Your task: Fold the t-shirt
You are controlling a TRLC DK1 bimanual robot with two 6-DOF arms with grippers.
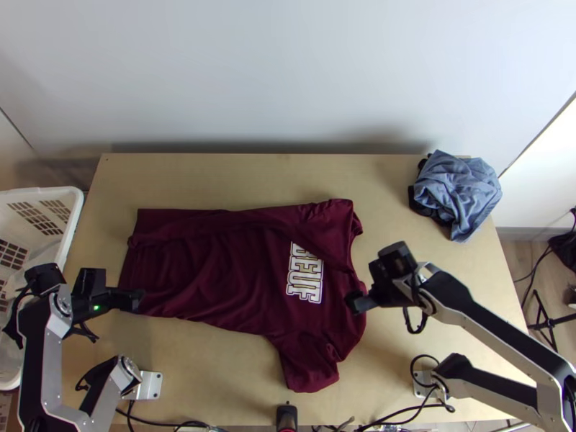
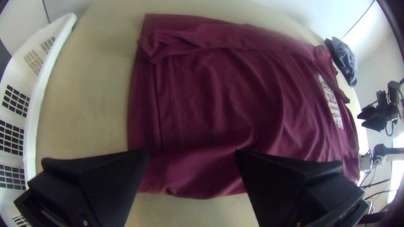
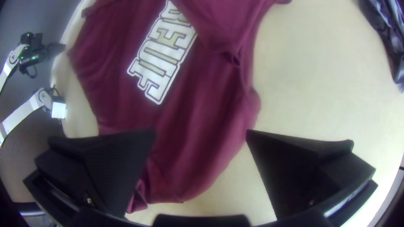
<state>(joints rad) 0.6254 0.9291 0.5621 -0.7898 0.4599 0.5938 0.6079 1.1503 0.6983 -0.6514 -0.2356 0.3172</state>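
The maroon t-shirt (image 1: 216,273) lies across the table with its hem to the left and its collar to the right. Its far side is folded over in a long strip, and a near sleeve (image 1: 309,363) sticks out toward the near edge. Over the shirt's near hem corner is my left gripper (image 1: 137,299); in the left wrist view the left gripper (image 2: 191,153) stands open above the cloth. My right gripper (image 1: 358,301) is over the collar side; in the right wrist view the right gripper (image 3: 201,134) is open, with cloth below between its fingers.
A white basket (image 1: 72,216) stands at the table's left edge. A bunched blue-grey cloth (image 1: 461,191) lies at the far right corner, on something black. Bare wood (image 1: 288,173) runs beyond the shirt, and a small black device (image 1: 286,416) sits at the near edge.
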